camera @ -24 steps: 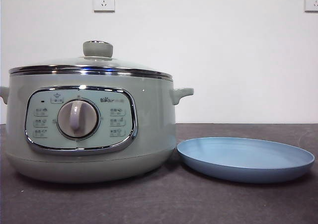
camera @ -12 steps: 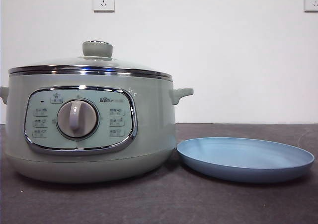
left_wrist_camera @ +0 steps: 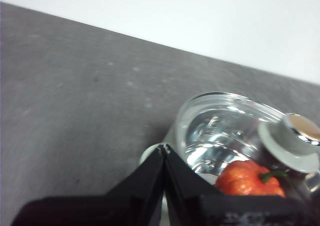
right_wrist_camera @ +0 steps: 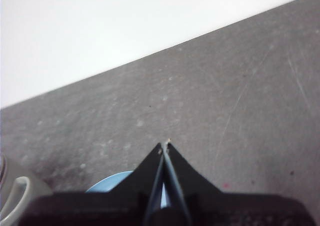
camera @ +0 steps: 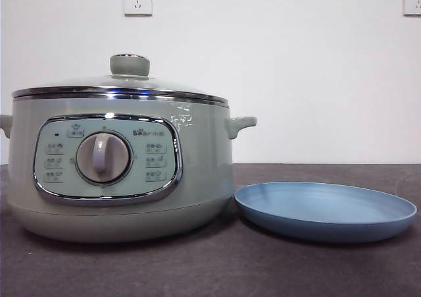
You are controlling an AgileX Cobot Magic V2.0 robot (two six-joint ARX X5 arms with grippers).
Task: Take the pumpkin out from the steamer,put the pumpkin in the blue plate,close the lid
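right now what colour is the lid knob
Pale sage green knob with a chrome cap, clearest in the front view.

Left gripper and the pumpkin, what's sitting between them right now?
The lid: in the left wrist view, the pumpkin shows through its glass, inside the steamer, while the shut left gripper hangs outside, above the rim.

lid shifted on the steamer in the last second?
No. The lid sits closed on the steamer, its knob unchanged relative to the wall socket above.

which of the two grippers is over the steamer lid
The left gripper: its wrist view shows the lid and pumpkin below; the right gripper overlooks the blue plate.
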